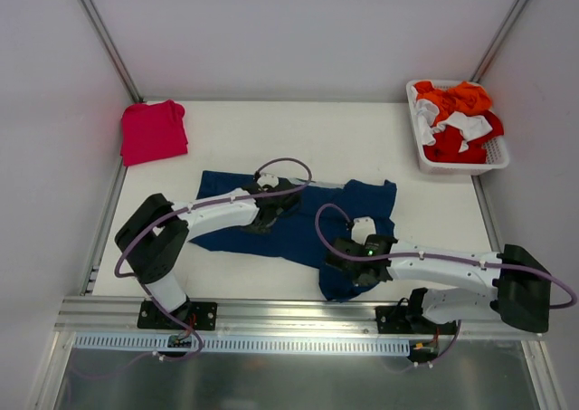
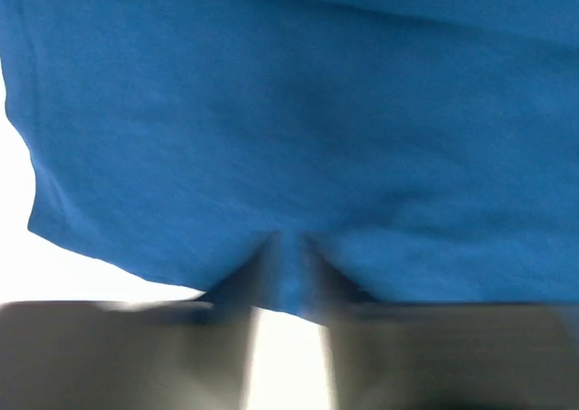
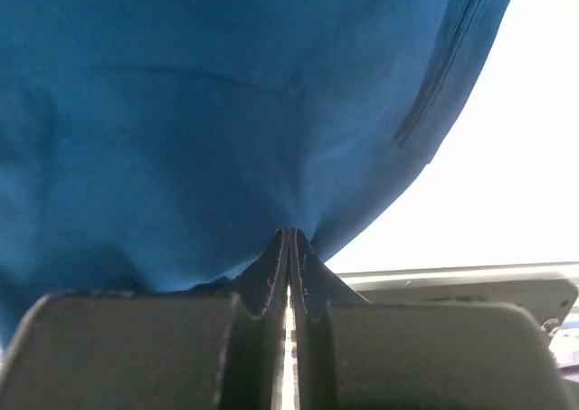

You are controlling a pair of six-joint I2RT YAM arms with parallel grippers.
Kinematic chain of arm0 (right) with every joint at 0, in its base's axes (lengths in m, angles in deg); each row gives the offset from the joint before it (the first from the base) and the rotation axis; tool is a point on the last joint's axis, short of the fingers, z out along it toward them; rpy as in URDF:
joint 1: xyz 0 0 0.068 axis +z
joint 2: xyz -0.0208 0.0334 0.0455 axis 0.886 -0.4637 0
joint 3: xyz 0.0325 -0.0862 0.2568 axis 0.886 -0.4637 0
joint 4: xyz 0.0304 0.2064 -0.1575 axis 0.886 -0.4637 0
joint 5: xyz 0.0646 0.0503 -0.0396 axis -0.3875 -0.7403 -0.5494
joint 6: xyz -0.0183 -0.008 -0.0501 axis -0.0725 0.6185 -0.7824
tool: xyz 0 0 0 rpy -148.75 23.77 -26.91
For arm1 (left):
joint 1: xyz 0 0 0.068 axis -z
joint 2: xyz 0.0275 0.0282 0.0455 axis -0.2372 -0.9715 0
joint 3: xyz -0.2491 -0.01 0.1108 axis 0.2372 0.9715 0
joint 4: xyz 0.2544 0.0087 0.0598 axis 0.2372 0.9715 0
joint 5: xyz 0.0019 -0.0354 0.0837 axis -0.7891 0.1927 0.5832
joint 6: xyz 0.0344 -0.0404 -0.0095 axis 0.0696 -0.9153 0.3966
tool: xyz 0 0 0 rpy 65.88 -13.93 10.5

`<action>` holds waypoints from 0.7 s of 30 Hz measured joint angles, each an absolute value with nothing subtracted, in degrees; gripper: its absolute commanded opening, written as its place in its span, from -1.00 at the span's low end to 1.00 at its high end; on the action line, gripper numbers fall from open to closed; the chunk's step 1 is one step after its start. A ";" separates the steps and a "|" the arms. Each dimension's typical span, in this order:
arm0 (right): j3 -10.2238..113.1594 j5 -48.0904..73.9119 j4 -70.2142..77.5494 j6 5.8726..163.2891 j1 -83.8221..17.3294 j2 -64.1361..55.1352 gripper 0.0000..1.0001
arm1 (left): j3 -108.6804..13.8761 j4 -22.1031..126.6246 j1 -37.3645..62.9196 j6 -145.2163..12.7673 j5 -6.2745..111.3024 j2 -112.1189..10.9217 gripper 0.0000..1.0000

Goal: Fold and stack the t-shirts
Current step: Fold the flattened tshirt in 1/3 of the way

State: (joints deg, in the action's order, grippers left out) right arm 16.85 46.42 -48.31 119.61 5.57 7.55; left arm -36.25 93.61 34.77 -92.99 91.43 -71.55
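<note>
The navy t-shirt (image 1: 294, 238) lies spread flat in the middle of the table. The pinkish-red t-shirt (image 1: 154, 131) sits folded at the back left corner. My left gripper (image 1: 270, 209) is down on the navy shirt's near edge, left of its middle. In the left wrist view its blurred fingers (image 2: 271, 247) stand narrowed around the shirt's hem (image 2: 298, 111), with a small gap still between them. My right gripper (image 1: 346, 263) is at the shirt's near right part. In the right wrist view it (image 3: 290, 233) is shut, pinching the navy cloth (image 3: 199, 111), which tents up from the fingertips.
A white basket (image 1: 423, 147) at the back right holds orange, red and white clothes. Metal frame posts rise at both back corners. The table's near metal rail (image 1: 289, 312) runs just below the right gripper.
</note>
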 measured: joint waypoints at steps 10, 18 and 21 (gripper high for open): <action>17.13 47.08 -50.13 133.38 21.09 1.99 -0.50 | -36.09 93.59 43.93 -98.68 92.41 -71.20 -1.00; 33.50 49.87 -61.01 143.87 32.87 -10.77 0.30 | -36.16 93.61 47.51 -100.75 92.26 -73.45 -1.00; 36.10 50.29 -63.07 146.82 35.53 -14.53 0.37 | -36.18 93.61 48.23 -101.12 92.11 -74.08 -1.00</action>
State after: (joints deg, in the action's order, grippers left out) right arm 36.10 50.29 -63.07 146.82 35.53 -14.53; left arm -36.18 93.61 48.23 -101.12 92.11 -74.08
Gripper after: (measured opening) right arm 0.667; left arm 0.005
